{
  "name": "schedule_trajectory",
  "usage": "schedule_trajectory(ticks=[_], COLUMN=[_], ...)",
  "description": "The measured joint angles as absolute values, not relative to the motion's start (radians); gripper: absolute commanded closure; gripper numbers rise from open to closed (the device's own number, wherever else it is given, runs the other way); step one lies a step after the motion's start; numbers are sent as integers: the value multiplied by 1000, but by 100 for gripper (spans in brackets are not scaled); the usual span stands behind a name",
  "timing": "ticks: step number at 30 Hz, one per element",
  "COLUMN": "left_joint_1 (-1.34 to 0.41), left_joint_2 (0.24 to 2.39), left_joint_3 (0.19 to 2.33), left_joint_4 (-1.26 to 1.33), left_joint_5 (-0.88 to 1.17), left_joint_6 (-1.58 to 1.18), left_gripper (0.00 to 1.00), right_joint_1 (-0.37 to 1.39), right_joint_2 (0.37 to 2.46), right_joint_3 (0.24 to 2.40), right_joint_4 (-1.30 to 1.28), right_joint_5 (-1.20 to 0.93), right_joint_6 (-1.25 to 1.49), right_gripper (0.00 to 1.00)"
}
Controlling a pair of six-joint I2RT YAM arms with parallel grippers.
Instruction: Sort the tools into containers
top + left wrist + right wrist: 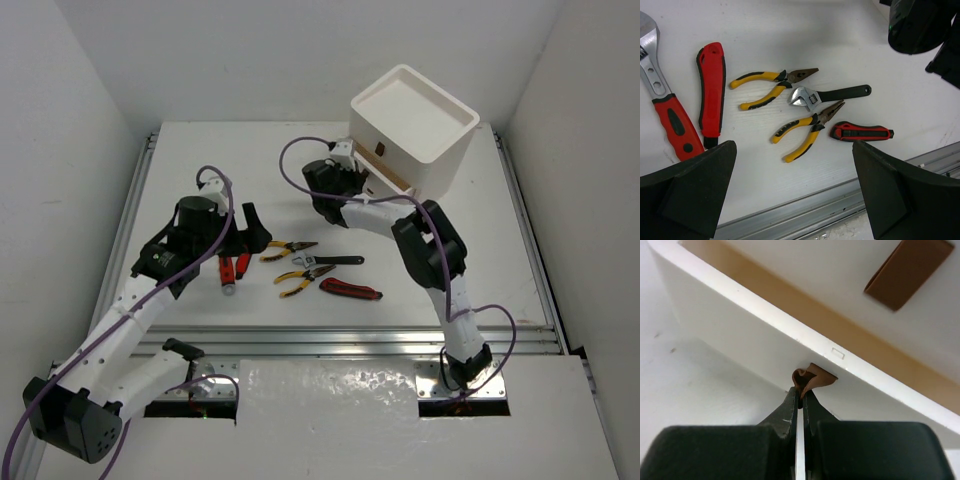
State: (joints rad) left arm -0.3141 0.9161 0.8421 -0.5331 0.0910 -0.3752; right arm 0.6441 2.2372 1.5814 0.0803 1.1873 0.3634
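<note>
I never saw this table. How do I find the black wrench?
Start at the big white drawer box at the far right of the table, then look toward the near edge at the little group of tools. The black wrench lies between two yellow-handled pliers; it alone has a shiny silver head on an all-black handle.

Right gripper pinching a small brown flexible tab
Its black fingers press together on the crumpled tab, fixed to the front of a white plastic drawer standing ajar; a second brown tab sits on the white panel above
</note>
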Motion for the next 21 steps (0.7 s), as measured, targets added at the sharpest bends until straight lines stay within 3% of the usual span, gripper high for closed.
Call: schedule_trajectory(ticks=[11,17,19,20,21], left_joint_1=[-314,-314,-314,-313,-312], left_joint_2=[916,915,910,906,897], left_joint_3=[842,842,842,842,842], left_joint_4=[-533,-533,-535,-536,-539], left_joint_5=[90,71,44,27,6], left_joint_6=[-375,-375,-377,-379,-383], left_gripper=[0,0,0,0,0], right_joint_1=[758,759,761,762,764], right_joint_2=[2151,2060,2017,1991,1949], right_joint_3=[1478,1409,1388,1374,1355], right_joint_4=[103,94,94,96,96], right_joint_5=[1132,987,921,883,829], right_joint_6=[376,399,397,395,385], right_gripper=[98,84,75,40,36])
